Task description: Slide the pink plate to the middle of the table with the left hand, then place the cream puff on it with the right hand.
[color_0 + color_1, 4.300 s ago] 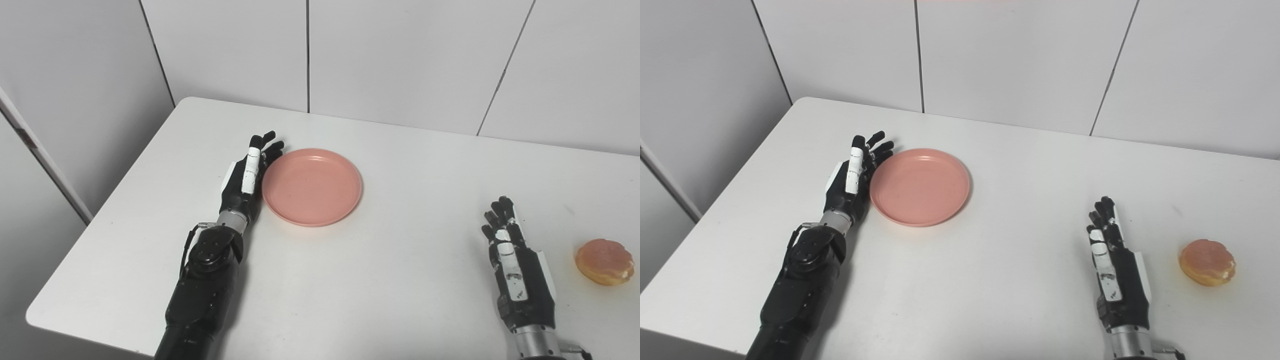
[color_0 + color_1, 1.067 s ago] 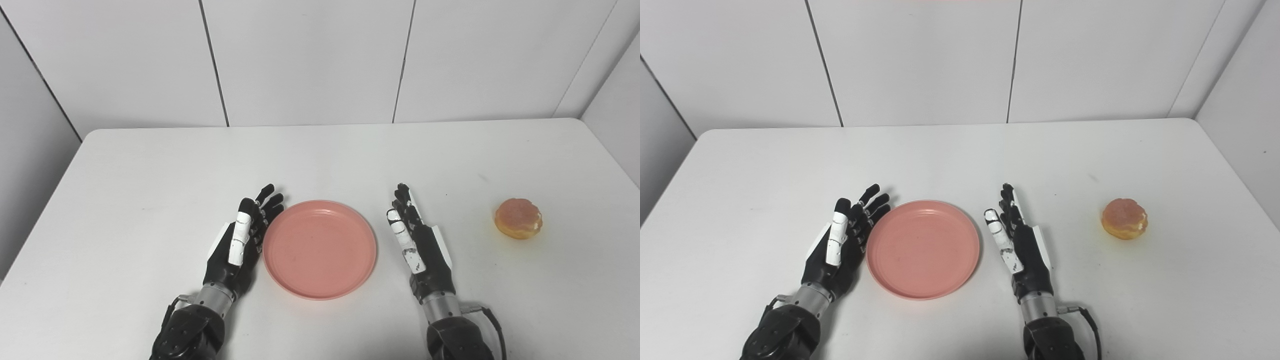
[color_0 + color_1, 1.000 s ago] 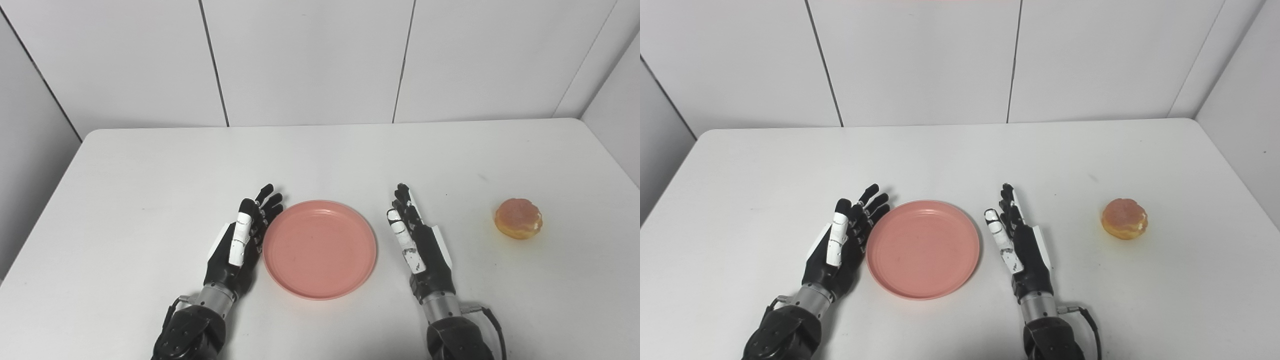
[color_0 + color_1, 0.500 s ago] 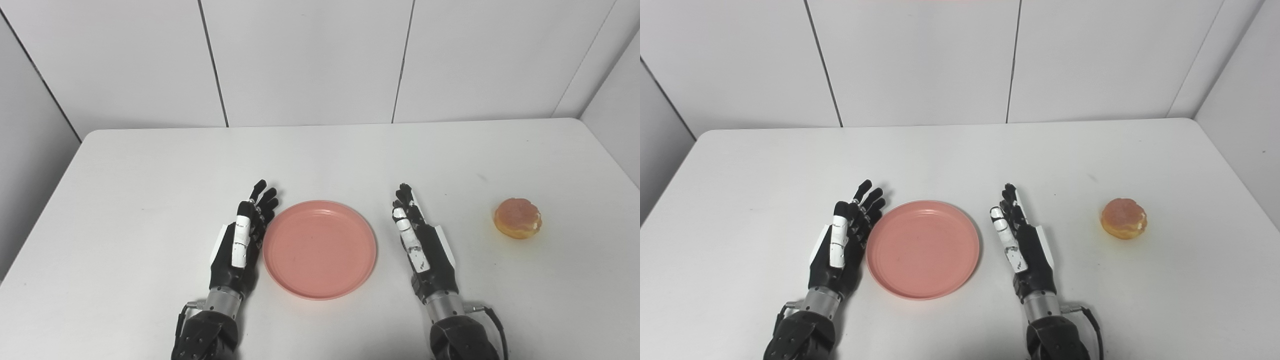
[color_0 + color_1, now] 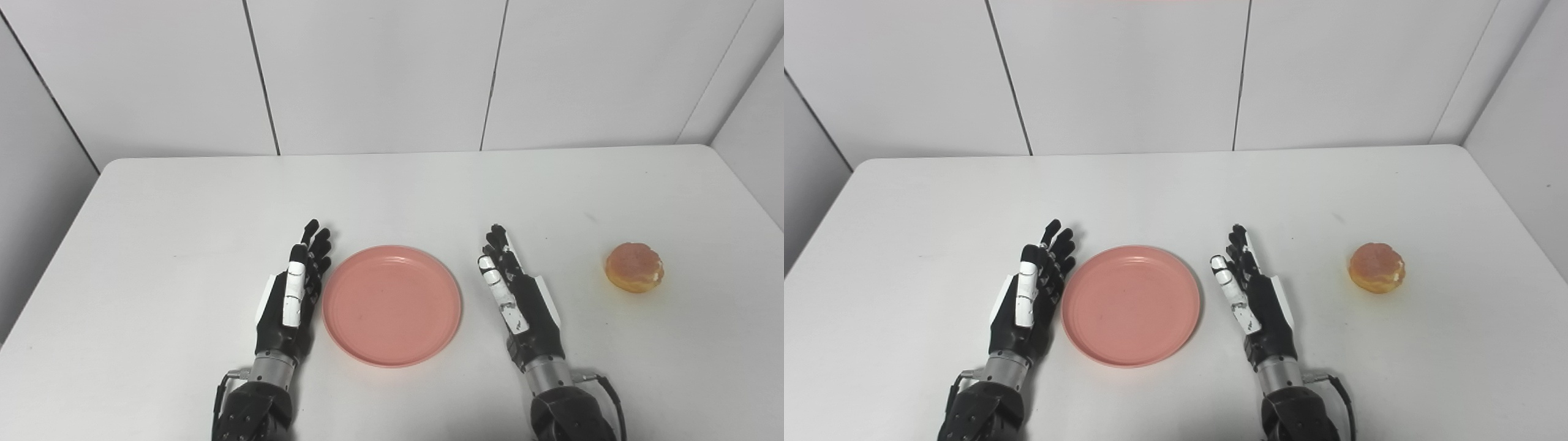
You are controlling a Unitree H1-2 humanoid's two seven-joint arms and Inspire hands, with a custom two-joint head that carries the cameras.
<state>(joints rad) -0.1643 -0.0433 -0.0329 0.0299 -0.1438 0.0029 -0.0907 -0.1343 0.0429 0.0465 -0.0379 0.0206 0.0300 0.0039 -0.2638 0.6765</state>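
The pink plate [image 5: 392, 304] lies flat near the middle of the white table [image 5: 184, 202], with nothing on it. My left hand [image 5: 293, 304] stands on edge just left of the plate's rim, open with fingers stretched forward, a thin gap between them. My right hand [image 5: 522, 305] stands open a little to the right of the plate, holding nothing. The cream puff [image 5: 634, 275], round and orange-brown, sits on the table well to the right of my right hand.
White wall panels [image 5: 380, 73] rise behind the table's far edge. The table's right edge [image 5: 744, 187] runs close beyond the cream puff, and a side wall stands past it.
Over four seconds the plate came from the left to the table's middle with my left hand beside it. In the last second the left hand drew slightly away from the rim; the right hand barely moved.
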